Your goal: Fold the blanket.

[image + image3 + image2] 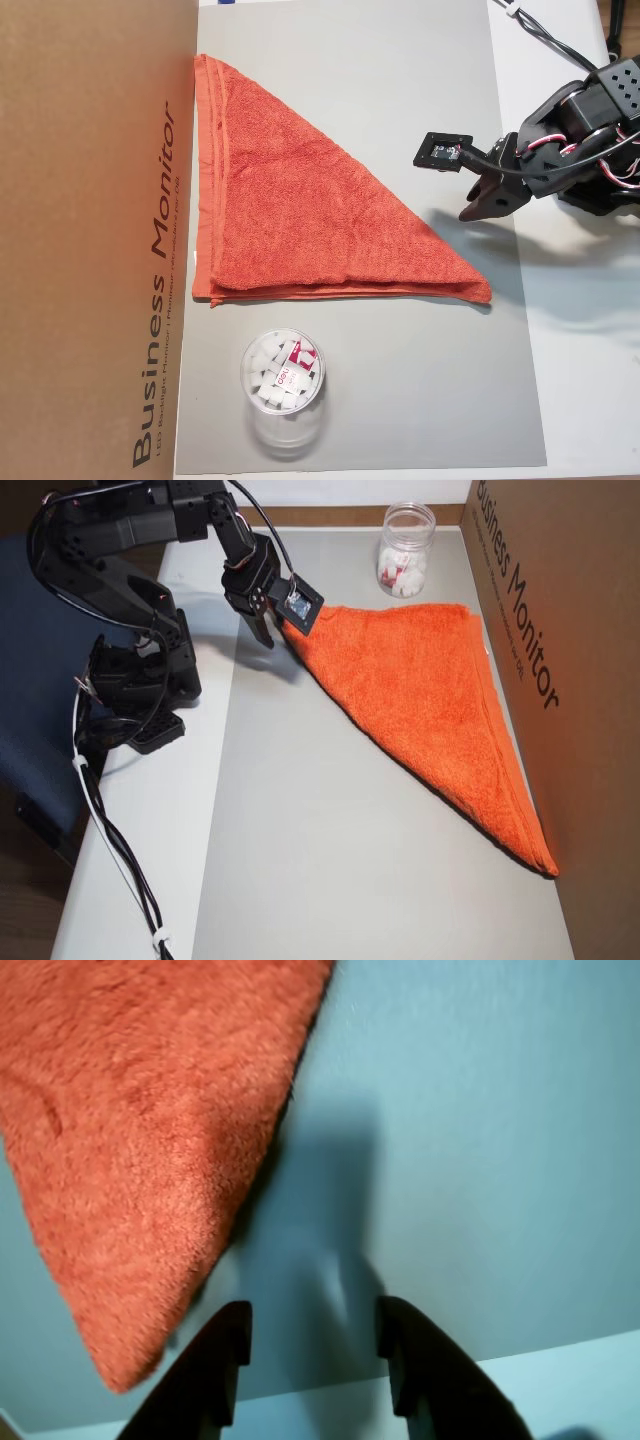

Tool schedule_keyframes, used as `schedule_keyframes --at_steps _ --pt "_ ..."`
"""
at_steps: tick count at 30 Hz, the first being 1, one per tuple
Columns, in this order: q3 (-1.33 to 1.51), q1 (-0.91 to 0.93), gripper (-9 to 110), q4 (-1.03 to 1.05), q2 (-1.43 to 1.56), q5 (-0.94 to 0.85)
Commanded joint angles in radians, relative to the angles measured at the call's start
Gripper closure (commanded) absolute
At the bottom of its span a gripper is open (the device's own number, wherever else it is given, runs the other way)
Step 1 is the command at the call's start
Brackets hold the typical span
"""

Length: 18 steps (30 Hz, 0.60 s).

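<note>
The orange-red blanket (300, 215) lies folded into a triangle on the grey mat (400, 380), and it also shows in another overhead view (430, 695). One of its shorter sides runs along the cardboard box. In the wrist view the blanket (150, 1150) fills the upper left, with one pointed corner low at the left. My gripper (475, 208) hovers over bare mat just off the blanket's diagonal edge, near that corner. In the wrist view the gripper (312, 1310) is open, with only grey mat between its dark fingers (225, 1360). Another overhead view shows the gripper (266, 635) beside the blanket's tip.
A clear plastic cup (283, 385) with white pieces inside stands on the mat near the blanket's folded side, also seen as the cup (405, 550). A tall cardboard box (90, 240) borders the mat. The arm's base (135, 670) and cables sit on the white table.
</note>
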Motion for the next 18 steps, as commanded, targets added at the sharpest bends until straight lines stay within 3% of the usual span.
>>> schedule_keyframes --at_steps 1,18 --pt "-0.069 0.020 90 0.014 0.009 -0.176" --pt "-0.133 -0.002 90 -0.002 0.008 -1.447"
